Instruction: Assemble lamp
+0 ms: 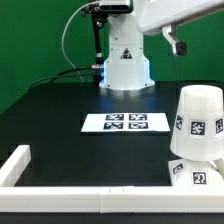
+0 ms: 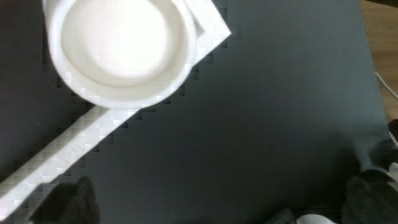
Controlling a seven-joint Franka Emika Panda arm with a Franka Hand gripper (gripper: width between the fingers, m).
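The shade (image 1: 197,122) sits on the base (image 1: 196,173) at the exterior view's right, while the gripper (image 2: 222,200) hangs above, fingers apart, empty.

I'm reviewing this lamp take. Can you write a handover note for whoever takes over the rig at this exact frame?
Gripper: open and empty, up above the table, touching no part.
Shade: sits on the base at the exterior view's right; the wrist view looks down onto it.
Bulb: not visible. It may be under the shade, but I cannot tell.
Marker board: flat at mid-table.
Done: the shade appears to be placed on the base.
Left: probably only checking that the shade sits straight and the bulb is in place.
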